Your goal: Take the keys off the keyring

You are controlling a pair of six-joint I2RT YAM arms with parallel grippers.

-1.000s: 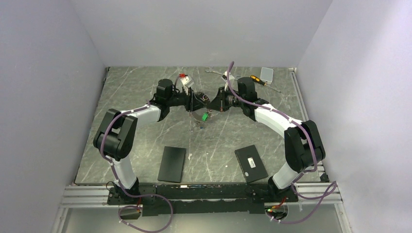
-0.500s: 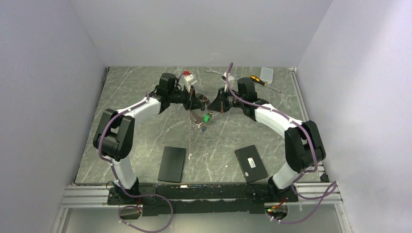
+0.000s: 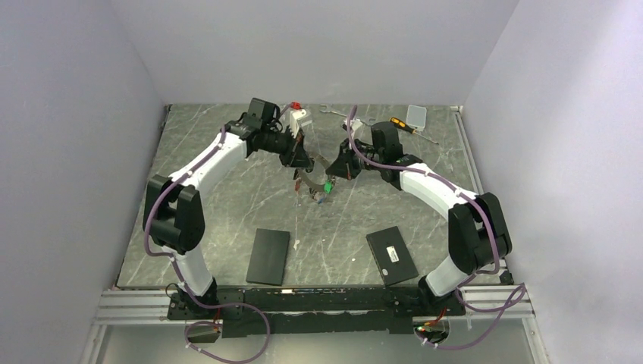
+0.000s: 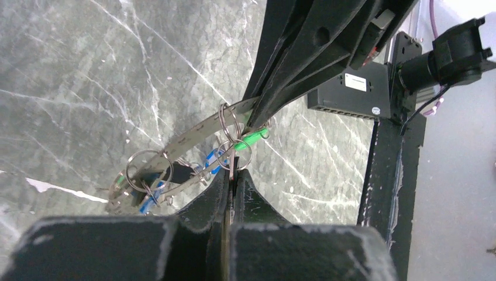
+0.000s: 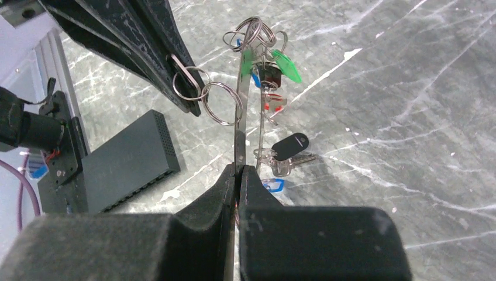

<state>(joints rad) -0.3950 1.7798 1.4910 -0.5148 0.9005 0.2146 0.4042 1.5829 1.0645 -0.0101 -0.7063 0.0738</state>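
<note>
1. Keyring (image 3: 309, 180) hangs in the air between my two arms, in the upper middle of the overhead view, above the grey surface (image 3: 356, 205). It is a thin flat metal band, and the keys (image 5: 290, 146) dangle from it on small split rings (image 5: 219, 102).
2. My right fingers (image 5: 238, 171) are clamped together on the flat of the band, at the bottom centre of the right wrist view.
3. My left fingers (image 4: 232, 174) are pinched tight on one small split ring, just beside the green tag (image 4: 252, 139).
4. I judge the band to be light, springy and slick. It will likely flex and twist rather than resist, so I hold it flat-on, near the ring being worked.
5. The keys look light and loose and will swing. The split rings look stiff and tiny, so an edge grip may slip.
</note>
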